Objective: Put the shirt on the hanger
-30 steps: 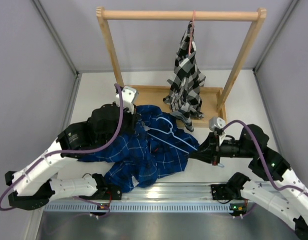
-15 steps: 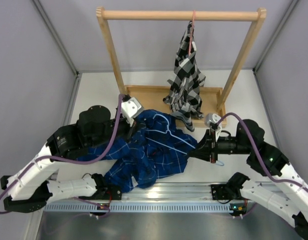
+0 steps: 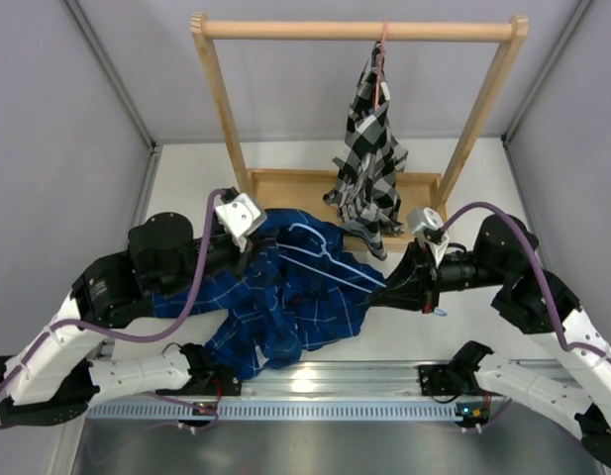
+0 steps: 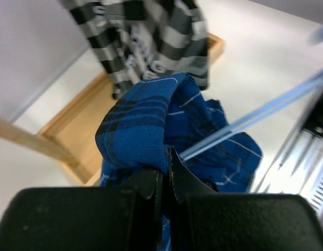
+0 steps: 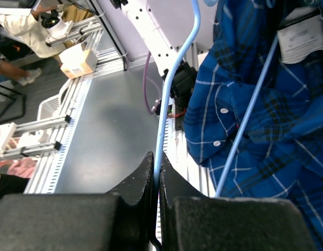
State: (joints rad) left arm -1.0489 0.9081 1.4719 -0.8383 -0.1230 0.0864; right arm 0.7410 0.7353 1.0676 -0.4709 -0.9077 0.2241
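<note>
The dark blue plaid shirt (image 3: 285, 297) lies bunched on the table between the arms. My left gripper (image 3: 248, 259) is shut on a fold of its cloth (image 4: 137, 141), lifted off the table at the shirt's left. The light-blue wire hanger (image 3: 330, 262) lies across the top of the shirt, and one rod (image 4: 255, 115) crosses the left wrist view. At the shirt's right edge my right gripper (image 3: 386, 294) is shut on the hanger's wire (image 5: 171, 89). Shirt buttons and a white label (image 5: 302, 36) show in the right wrist view.
A wooden rack (image 3: 359, 30) stands at the back with a wooden base tray (image 3: 295, 188). A black-and-white checked shirt (image 3: 369, 148) hangs from it on a pink hanger (image 3: 382, 45). Grey walls close in both sides. A metal rail (image 3: 325, 396) runs along the near edge.
My left gripper has risen a little, drawing the shirt fold with it. My right gripper has risen with the hanger, whose wire now rides higher over the shirt.
</note>
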